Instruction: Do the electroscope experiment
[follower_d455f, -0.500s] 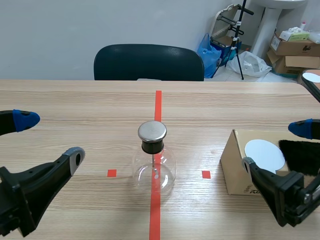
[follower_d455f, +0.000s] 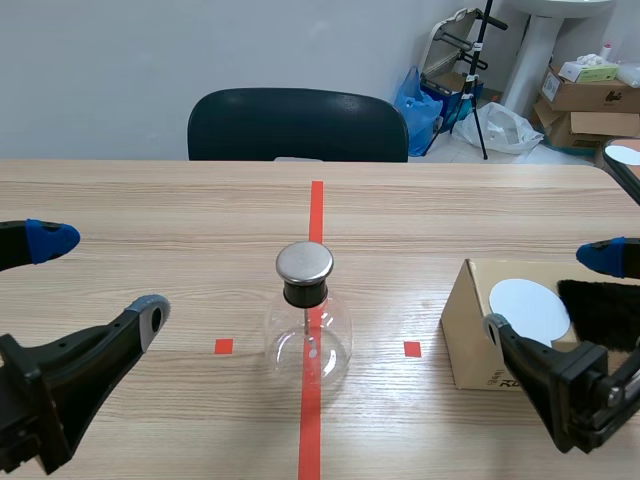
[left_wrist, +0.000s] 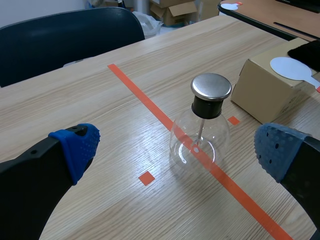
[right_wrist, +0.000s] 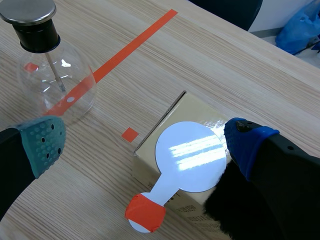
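So: electroscope (follower_d455f: 308, 320) stands upright mid-desk (follower_d455f: 150, 200) on the red tape line, metal cap up, clear of both arms. I judge it is centred so either side can reach the cap. Left claw (follower_d455f: 100, 275) is wide open, empty, high beside it. Right claw (follower_d455f: 548, 292) is also wide and empty, over the box (follower_d455f: 465, 340), where white disc (follower_d455f: 528, 308) and black fur (follower_d455f: 600, 310) lie ready. The disc's red-taped handle seems to overhang the box edge, likely to ease a grip. Rubbing not yet begun.
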